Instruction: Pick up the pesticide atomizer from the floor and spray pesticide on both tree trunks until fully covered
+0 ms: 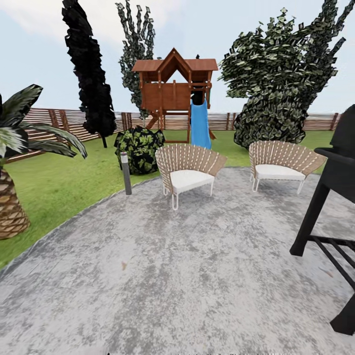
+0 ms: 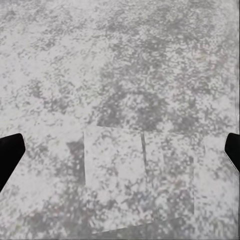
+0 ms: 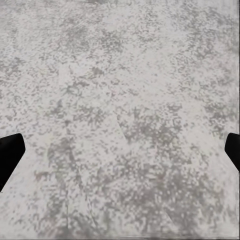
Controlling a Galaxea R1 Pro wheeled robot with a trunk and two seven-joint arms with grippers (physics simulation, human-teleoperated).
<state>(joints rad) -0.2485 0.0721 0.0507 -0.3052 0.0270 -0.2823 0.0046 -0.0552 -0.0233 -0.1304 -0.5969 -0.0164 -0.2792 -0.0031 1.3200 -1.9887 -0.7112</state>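
I am parked on the grey paving [image 1: 162, 276], and I take it as my landmark. The lawn [image 1: 54, 182] rings its far and left edges, the fence [image 1: 69, 121] closes off the lawn beyond, and a playhouse [image 1: 175, 84] with a blue slide [image 1: 199, 123] stands well behind the paving. Two chairs [image 1: 190, 172] sit on the paving's far edge. A black grill [image 1: 330, 212] stands on its right side, close to me. A palm [image 1: 15, 162] grows just off its left edge, and a short post [image 1: 126, 172] marks that edge further back.

I cannot find the atomizer on the stretch of paving I can see, nor a bare-trunked tree; I judge this is still the search.

The risks, as I see them: turning right could clip the grill with an arm or the base, because it is so near; driving straight on runs me into the chairs; and I might take the black conifer [image 1: 88, 74] for a target tree.

The left gripper [image 2: 120, 150] hangs over bare paving, jaws wide apart, holding and touching nothing. The right gripper [image 3: 120, 150] is the same: spread wide, empty, above bare paving.
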